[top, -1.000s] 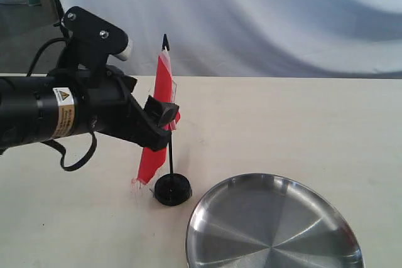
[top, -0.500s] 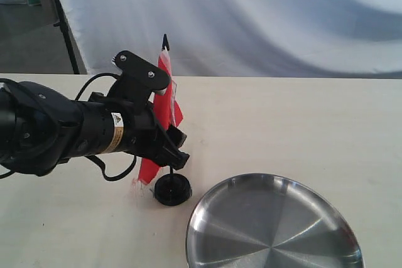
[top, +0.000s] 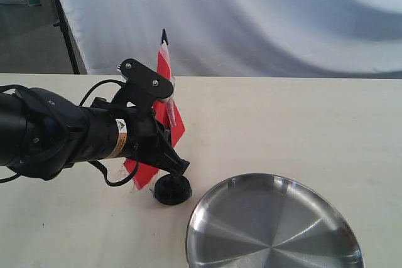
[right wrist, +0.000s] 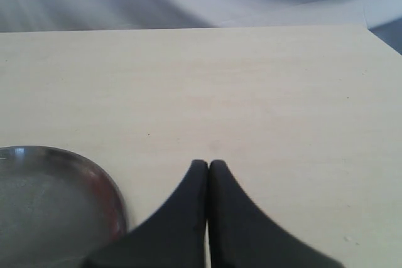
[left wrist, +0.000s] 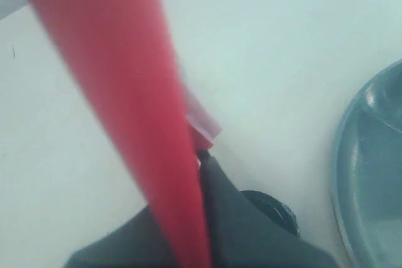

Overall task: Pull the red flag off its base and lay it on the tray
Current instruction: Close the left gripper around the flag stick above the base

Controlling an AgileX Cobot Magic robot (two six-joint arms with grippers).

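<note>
The red flag stands on its thin black stick, pointed tip up, over the small round black base. My left gripper is shut low on the stick, just above the base, and hides where the two meet. In the left wrist view the flag's cloth runs blurred between the dark fingers, with the base just past them and the tray at the side. The shiny steel tray lies right of the base. My right gripper is shut on nothing, beside the tray.
The light wooden table runs back to a white cloth backdrop. The left arm's bulky black body reaches in from the left, low over the table. A dark stand leg is behind the table's far left.
The left arm rolled and slid its gripper down the stick to just above the base. The flag's tip now stands slightly higher and the cloth has shifted. The base and tray have not moved.
</note>
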